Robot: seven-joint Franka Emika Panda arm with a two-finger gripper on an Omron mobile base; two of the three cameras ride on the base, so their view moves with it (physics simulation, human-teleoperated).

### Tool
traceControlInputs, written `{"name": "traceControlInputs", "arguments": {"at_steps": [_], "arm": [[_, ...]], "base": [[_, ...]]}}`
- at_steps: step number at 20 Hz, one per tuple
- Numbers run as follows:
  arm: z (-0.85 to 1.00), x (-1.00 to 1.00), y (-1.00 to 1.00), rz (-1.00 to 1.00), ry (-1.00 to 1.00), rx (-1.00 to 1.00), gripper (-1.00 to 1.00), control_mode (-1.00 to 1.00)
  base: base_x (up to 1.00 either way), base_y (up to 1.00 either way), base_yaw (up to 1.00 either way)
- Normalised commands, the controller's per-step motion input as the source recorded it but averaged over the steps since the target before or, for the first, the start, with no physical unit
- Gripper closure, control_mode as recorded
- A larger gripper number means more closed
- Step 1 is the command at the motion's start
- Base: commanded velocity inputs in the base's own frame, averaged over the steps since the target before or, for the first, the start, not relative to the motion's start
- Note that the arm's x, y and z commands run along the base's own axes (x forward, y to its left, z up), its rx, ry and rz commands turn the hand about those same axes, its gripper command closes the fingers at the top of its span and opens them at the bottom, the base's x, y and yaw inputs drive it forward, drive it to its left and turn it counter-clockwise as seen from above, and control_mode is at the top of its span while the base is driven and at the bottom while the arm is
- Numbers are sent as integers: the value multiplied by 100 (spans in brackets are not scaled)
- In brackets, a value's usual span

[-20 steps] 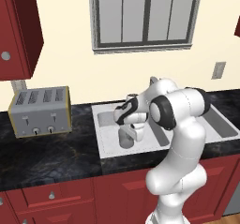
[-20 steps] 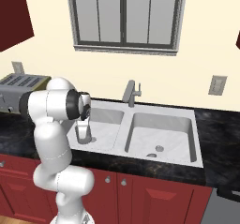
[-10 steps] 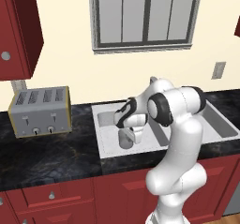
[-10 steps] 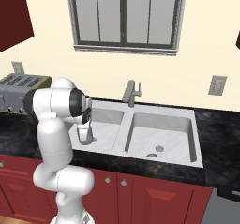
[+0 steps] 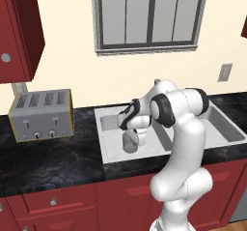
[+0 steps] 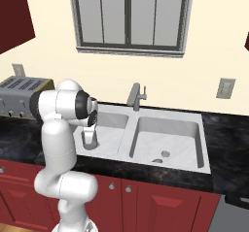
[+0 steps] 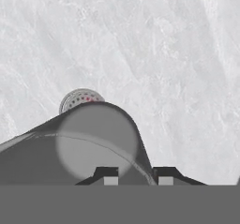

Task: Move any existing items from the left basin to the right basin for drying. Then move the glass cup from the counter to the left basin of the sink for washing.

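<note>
Starting at the left of the sink (image 5: 108, 160), you have the toaster (image 5: 42, 115) on the black counter (image 5: 53, 162), well apart from the left basin (image 6: 111, 138). Inside that basin the glass cup (image 5: 130, 142) stands upright on the floor, with your gripper (image 5: 136, 139) right above and against it. From the hand camera the cup (image 7: 96, 141) sits just ahead of the fingertips (image 7: 110, 176), its rim partly covering the round drain (image 7: 79, 98); you cannot tell whether the fingers grip it (they look slightly parted). Right of the divider, the right basin (image 6: 168, 141) holds a tiny grey object (image 6: 156, 161) near its front wall
</note>
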Motion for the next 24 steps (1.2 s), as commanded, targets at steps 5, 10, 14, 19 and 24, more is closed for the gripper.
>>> {"name": "traceControlInputs", "arguments": {"at_steps": [5,10,14,19,24], "arm": [[-19,1,0,0,-3,0,100,-100],[-12,1,2,0,-1,0,-100,-100],[0,0,0,0,-7,0,-100,-100],[0,-4,0,0,-5,0,-100,-100],[8,-8,0,0,-5,0,-100,-100]], "base": [[0,0,0],[0,0,0],[0,0,0],[0,0,0],[0,0,0]]}}
